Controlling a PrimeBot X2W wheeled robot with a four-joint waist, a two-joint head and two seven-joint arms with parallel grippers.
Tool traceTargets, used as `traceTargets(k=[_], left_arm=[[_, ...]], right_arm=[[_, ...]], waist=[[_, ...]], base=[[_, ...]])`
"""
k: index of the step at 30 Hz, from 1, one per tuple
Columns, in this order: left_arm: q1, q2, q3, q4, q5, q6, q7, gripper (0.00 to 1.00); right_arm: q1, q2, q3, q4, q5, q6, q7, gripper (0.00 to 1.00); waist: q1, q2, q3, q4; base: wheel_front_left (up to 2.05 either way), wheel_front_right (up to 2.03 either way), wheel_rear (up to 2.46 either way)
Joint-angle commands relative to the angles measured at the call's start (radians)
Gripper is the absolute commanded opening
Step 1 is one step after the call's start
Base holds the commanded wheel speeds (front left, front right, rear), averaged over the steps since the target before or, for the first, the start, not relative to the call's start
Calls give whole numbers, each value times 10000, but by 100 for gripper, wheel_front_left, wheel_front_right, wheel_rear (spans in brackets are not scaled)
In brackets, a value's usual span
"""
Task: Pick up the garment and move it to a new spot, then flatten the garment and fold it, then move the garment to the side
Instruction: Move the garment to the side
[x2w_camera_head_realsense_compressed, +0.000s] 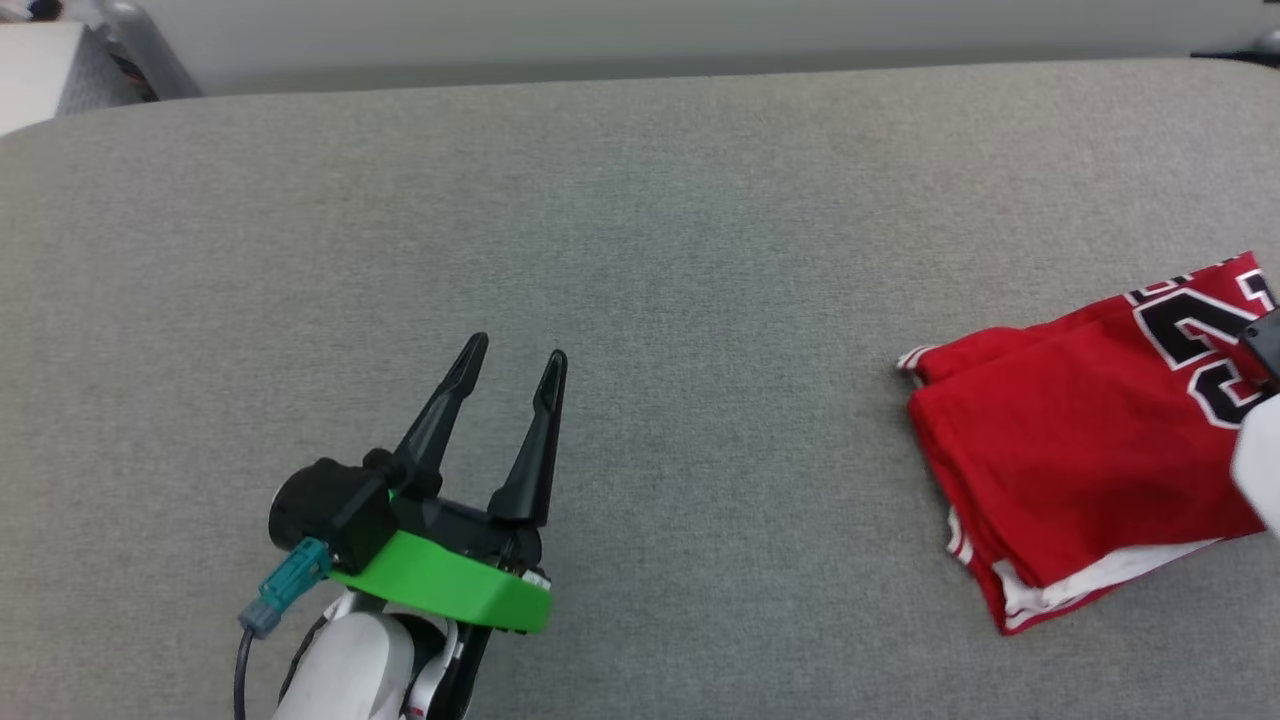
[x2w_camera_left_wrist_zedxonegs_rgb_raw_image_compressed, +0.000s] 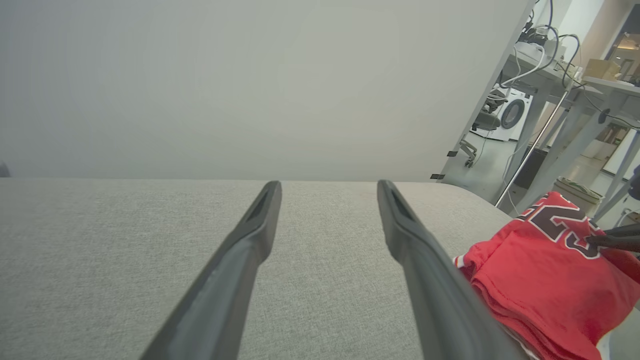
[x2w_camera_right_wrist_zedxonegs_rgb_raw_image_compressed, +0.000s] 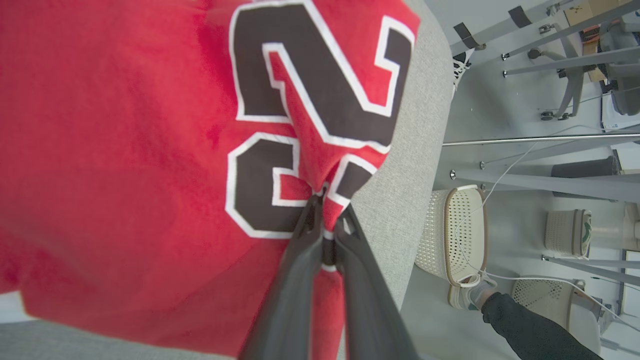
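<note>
Right now the red jersey-style T-shirt (x2w_camera_head_realsense_compressed: 1070, 450), with its white trim and black, white-outlined number print, sits bundled in thick folds at the right end of the grey fabric-covered table (x2w_camera_head_realsense_compressed: 640, 250). The number faces up, and the white-edged layers stack along the side nearest the robot. Over on the right wrist view, the right gripper (x2w_camera_right_wrist_zedxonegs_rgb_raw_image_compressed: 327, 210) has its two long dark fingers pressed together on a pinch of that red cloth, right on the lower digit of the print. The fabric puckers up towards the tips. From the head view, that arm's pale forearm (x2w_camera_head_realsense_compressed: 1262, 460) comes in at the right edge, over the shirt. Meanwhile the left gripper (x2w_camera_head_realsense_compressed: 517, 348) sits at the lower left with its fingers spread wide and nothing between them. It points across bare grey cloth, well apart from the bundle. Beyond the table's edge, on the floor, a white perforated basket (x2w_camera_right_wrist_zedxonegs_rgb_raw_image_compressed: 455, 235) stands just beside a person's shoe (x2w_camera_right_wrist_zedxonegs_rgb_raw_image_compressed: 467, 295).
</note>
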Motion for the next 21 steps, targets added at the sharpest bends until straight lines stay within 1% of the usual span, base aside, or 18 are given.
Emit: traceTargets(k=[1,2,3,4,7,13,21], left_arm=[[-263,113,-51,-93,82,-27,-57,100],[-535,197,-128,-278,97,-27,-57,100],[-650,255,-167,-337,98,-27,-57,100],[-993,475,-260,-538,176,-27,-57,100],[-1371,729,-382,-822,274,-27,-57,100],[-2171,1150,-732,-1574,426,-27,-57,100],[-2686,1489,-1098,-2092,531,-27,-57,100]], right_arm=[[-213,-167,-141,211,41,-17,-191,0],[-510,-372,-562,733,209,-17,-556,0],[-633,-435,-722,923,215,-17,-722,0],[-1012,-431,-1193,1383,260,-17,-1181,0],[-1461,-369,-1644,1817,115,-17,-1610,0],[-2230,-45,-2572,2744,-299,-17,-1877,0],[-2979,403,-3788,3556,-1078,-17,-2073,0]], waist=[[0,-1,735,-700],[0,-1,1181,-958],[0,-1,1362,-1048],[0,-1,1900,-1266],[0,-1,2476,-1455],[0,-1,3419,-1735],[0,-1,4056,-1961]], base=[[0,0,0],[0,0,0],[0,0,0],[0,0,0],[0,0,0],[0,0,0],[0,0,0]])
